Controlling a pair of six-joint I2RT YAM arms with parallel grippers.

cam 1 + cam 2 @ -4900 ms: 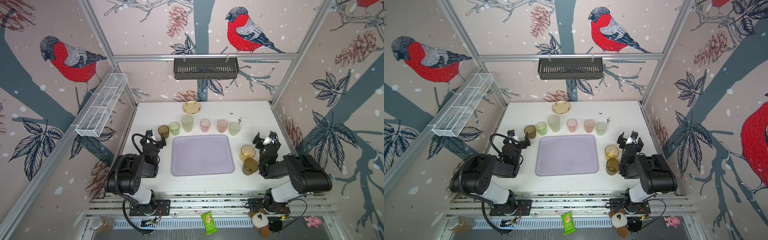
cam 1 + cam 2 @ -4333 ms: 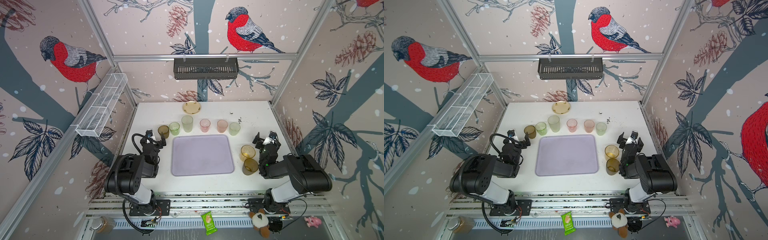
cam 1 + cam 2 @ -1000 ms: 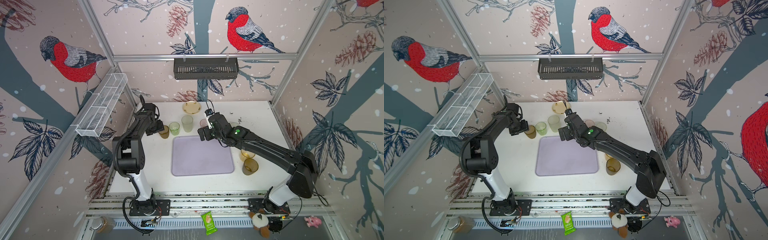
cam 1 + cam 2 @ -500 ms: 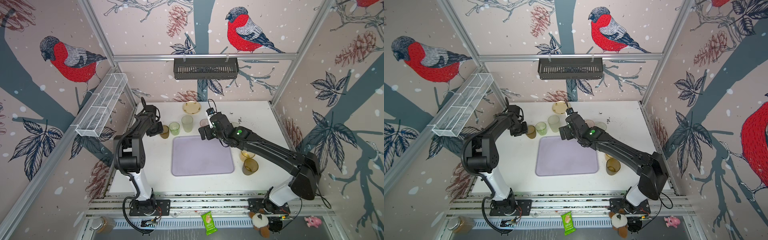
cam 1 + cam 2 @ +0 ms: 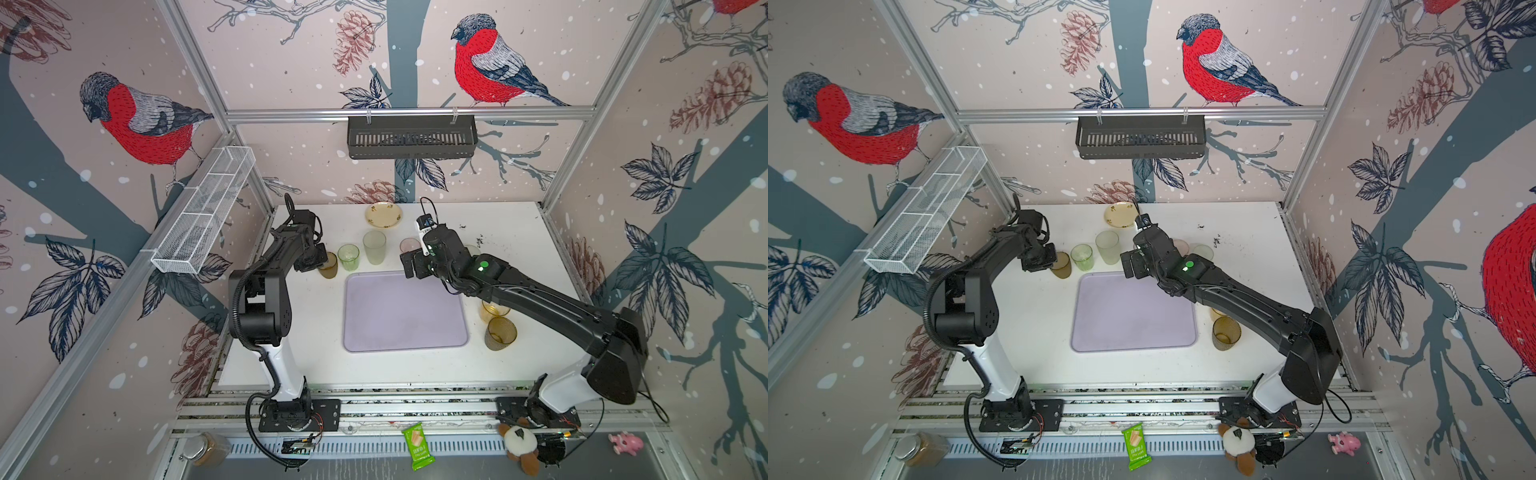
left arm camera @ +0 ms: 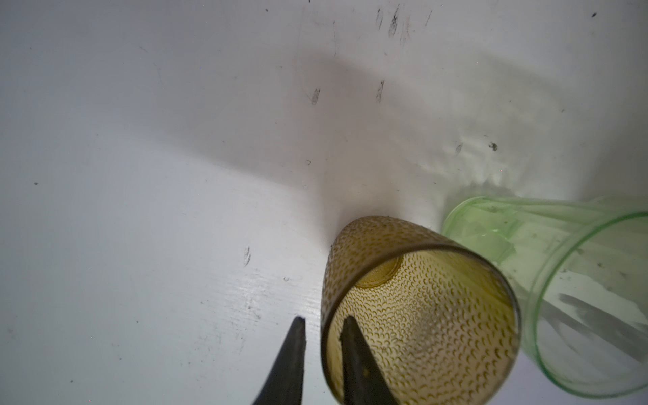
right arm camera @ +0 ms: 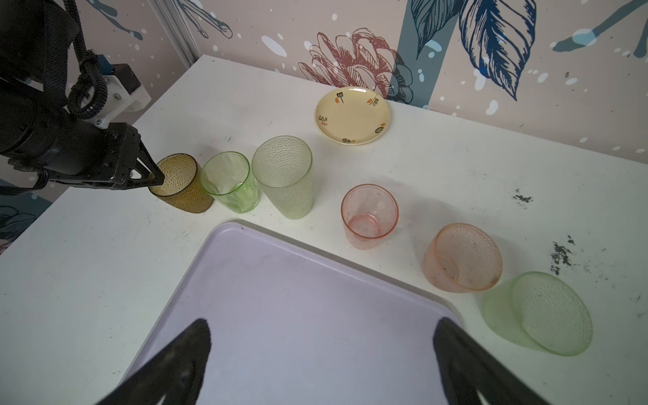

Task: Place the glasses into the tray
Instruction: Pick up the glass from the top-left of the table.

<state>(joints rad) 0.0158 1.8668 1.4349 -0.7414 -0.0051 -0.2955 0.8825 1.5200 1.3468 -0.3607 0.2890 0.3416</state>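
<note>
Left claw point(image 6: 322, 319) has narrowed astride the rim of the dimpled brown glass point(image 6: 420, 315), one finger inside; right claw point(image 7: 322, 322) gapes wide.

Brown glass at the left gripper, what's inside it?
One finger of the left gripper reaches inside the brown glass, the other outside its wall. Otherwise it looks empty, base visible; the finger hides part of the inner wall.

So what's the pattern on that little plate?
Pale yellow plate, small orange-and-black motifs round its rim; clearest in the right wrist view.
</note>
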